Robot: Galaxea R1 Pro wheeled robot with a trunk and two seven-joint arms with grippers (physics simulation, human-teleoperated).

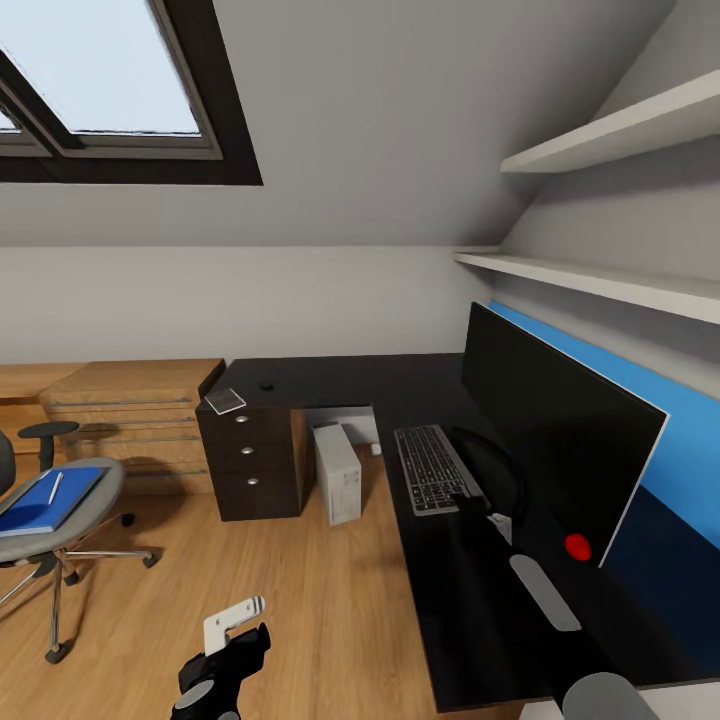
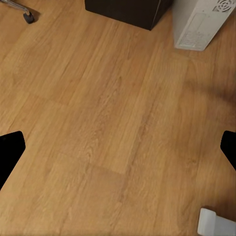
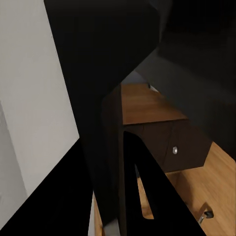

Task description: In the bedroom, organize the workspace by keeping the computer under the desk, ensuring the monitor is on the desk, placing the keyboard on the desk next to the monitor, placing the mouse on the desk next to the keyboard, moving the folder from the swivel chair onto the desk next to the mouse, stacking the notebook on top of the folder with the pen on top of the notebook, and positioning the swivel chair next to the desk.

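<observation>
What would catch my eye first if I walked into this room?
Probably the wide flat black monitor standing on the black L-shaped desk, with the bright-blue wall panel behind it. Next, the flat bright-blue folder lying on the grey swivel chair at the left.

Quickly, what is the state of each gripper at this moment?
Left gripper: open, holding nothing.
Right gripper: cannot be told; it is dark against the monitor and the desk.
</observation>
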